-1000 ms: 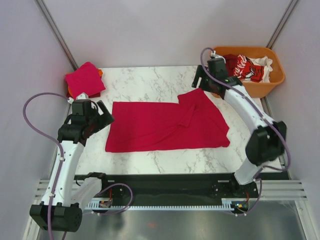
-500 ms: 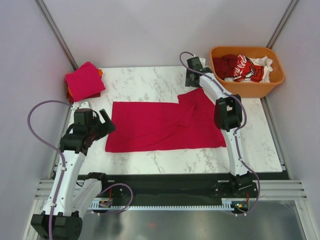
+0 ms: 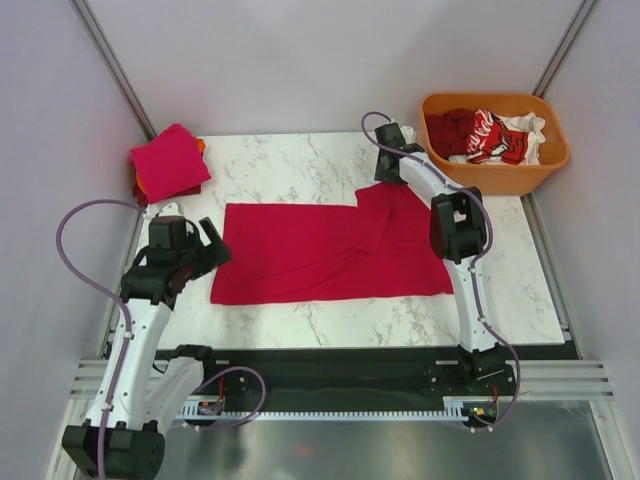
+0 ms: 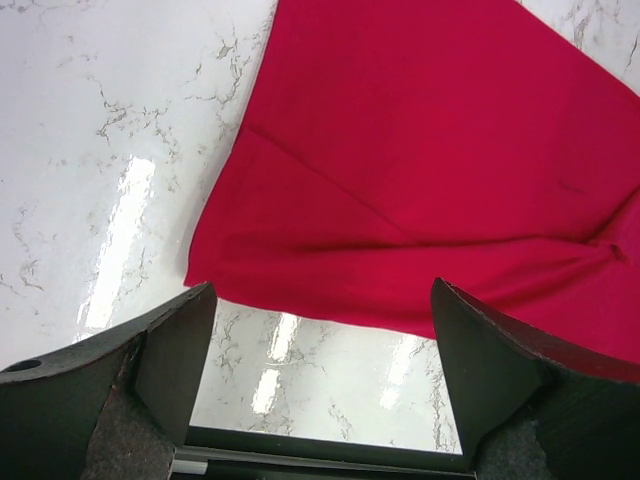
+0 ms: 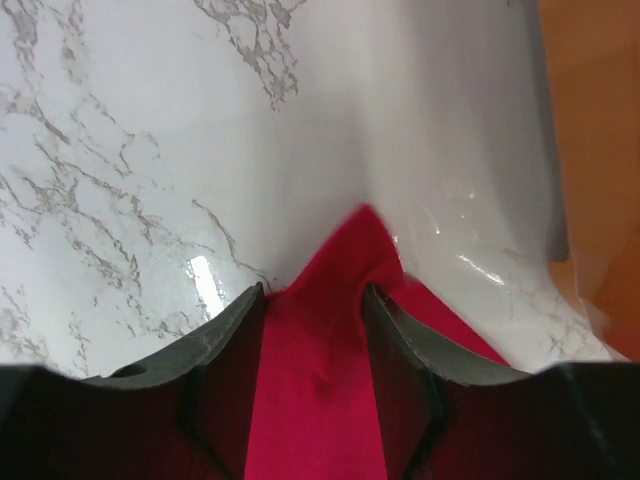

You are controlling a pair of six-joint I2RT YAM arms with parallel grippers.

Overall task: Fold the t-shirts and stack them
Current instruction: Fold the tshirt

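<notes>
A crimson t-shirt (image 3: 330, 250) lies spread flat on the marble table (image 3: 290, 165). My right gripper (image 3: 385, 172) is at its far right corner, and in the right wrist view the jaws (image 5: 315, 300) are closing on a raised peak of the cloth (image 5: 320, 390). My left gripper (image 3: 212, 245) is open and empty just off the shirt's left edge. In the left wrist view it (image 4: 325, 350) hovers over bare marble, with the shirt's near left corner (image 4: 420, 150) ahead. A folded pink-red shirt (image 3: 168, 160) lies on an orange one at the far left corner.
An orange plastic tub (image 3: 490, 100) at the far right holds several more shirts (image 3: 485, 135), dark red, white and red with white print. Its wall shows in the right wrist view (image 5: 600, 150). Grey walls enclose the table on three sides.
My right arm came down to the shirt's far right corner and settled onto the cloth. My left gripper shifted slightly down along the shirt's left edge.
</notes>
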